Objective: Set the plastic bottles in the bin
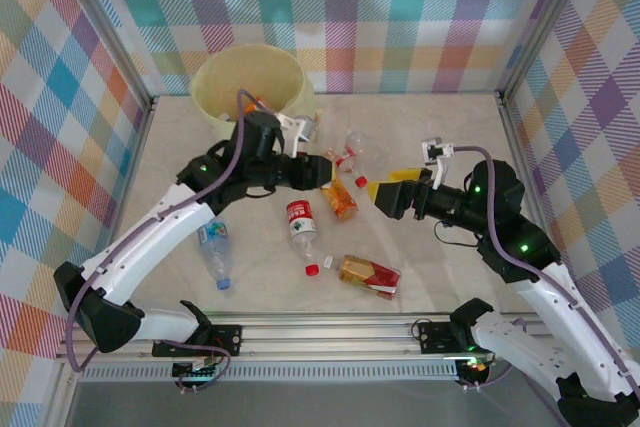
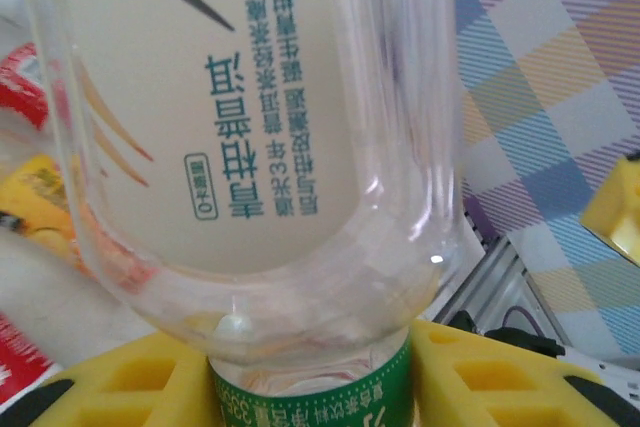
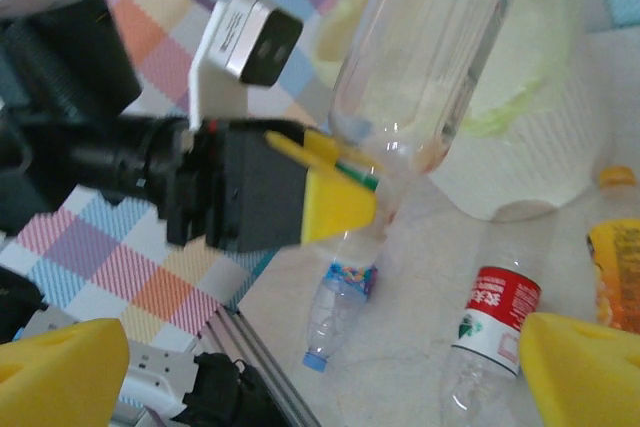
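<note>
Left gripper (image 2: 310, 392), yellow fingers clamped on the green-banded neck of a clear plastic bottle (image 2: 250, 147), holds it base-up just beside the round pale-yellow bin (image 1: 215, 72). Right gripper (image 3: 320, 367), jaws wide apart and empty, hangs near a red-labelled clear bottle (image 1: 300, 219) lying on the pale table (image 1: 450, 127).

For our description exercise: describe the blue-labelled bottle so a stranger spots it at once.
On the pale marbled table, find the left arm's white forearm. Beside it lies a clear plastic bottle, cap toward the near rail. Its blue label and cap set it apart from the red-labelled clear bottle nearby.
</note>
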Controlling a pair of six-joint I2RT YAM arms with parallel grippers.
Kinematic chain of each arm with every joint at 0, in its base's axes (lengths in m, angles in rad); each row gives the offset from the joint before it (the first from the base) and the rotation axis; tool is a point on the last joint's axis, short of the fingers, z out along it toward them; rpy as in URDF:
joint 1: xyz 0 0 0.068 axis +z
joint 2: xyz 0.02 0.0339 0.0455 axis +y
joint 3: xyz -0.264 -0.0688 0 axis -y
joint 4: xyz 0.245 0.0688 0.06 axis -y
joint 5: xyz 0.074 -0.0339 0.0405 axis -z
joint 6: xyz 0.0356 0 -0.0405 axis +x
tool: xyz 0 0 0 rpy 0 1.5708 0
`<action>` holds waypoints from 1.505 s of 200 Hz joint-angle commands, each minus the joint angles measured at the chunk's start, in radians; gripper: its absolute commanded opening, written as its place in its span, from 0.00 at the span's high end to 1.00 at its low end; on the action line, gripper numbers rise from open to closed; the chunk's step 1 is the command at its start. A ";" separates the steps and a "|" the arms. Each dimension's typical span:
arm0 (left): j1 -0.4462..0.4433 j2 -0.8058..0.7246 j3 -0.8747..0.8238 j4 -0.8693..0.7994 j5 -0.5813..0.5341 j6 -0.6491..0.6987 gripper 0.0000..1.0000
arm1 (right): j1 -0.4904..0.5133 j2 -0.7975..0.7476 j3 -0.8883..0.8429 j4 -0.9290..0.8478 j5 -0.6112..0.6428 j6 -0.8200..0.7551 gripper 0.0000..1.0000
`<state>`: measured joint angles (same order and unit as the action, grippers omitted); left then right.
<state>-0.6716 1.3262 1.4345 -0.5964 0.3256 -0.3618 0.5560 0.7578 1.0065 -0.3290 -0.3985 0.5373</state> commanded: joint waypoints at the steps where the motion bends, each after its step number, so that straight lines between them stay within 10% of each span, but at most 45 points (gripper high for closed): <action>1: 0.060 0.012 0.116 -0.153 -0.003 0.084 0.56 | 0.004 -0.019 0.032 0.045 -0.063 -0.073 0.00; 150: 0.333 0.396 0.734 -0.420 -0.055 0.139 0.55 | 0.004 0.032 0.164 -0.016 0.124 -0.260 0.00; 301: 0.390 0.634 0.805 -0.510 -0.184 0.282 0.51 | 0.004 -0.022 0.127 -0.062 0.192 -0.251 0.00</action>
<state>-0.2855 1.9621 2.2536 -1.0901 0.1539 -0.0975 0.5560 0.7547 1.1465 -0.3836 -0.2195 0.2939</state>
